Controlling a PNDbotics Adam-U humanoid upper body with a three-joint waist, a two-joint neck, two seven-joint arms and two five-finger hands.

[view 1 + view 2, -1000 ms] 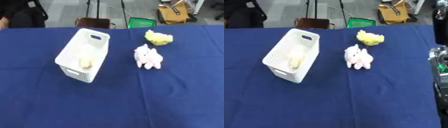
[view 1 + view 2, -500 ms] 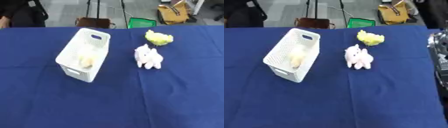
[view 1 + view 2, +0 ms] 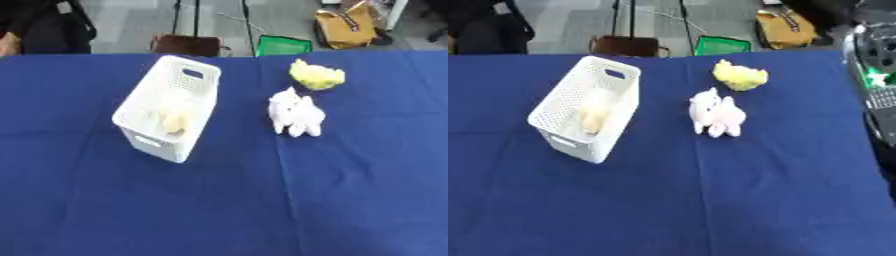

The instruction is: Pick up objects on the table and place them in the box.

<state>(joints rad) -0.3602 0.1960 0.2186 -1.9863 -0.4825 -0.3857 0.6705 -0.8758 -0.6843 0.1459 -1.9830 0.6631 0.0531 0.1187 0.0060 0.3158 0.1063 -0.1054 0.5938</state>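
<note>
A white basket (image 3: pixel 140 114) sits left of centre on the blue tablecloth (image 3: pixel 219 200), with a pale yellow thing (image 3: pixel 175 121) lying inside it. Right of it, near the middle of the frame, lies a white plush toy (image 3: pixel 296 114). Just above that, toward the upper right, rests a yellow plush toy (image 3: pixel 317 76). At the right edge of the right eye view a robot arm (image 3: pixel 875 75) shows; its hand cannot be made out, nor can the left hand.

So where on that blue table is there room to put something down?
The whole near half, below the white basket and the white plush toy, is bare blue cloth. It is tighter between the plush toy and the yellow toy.
</note>
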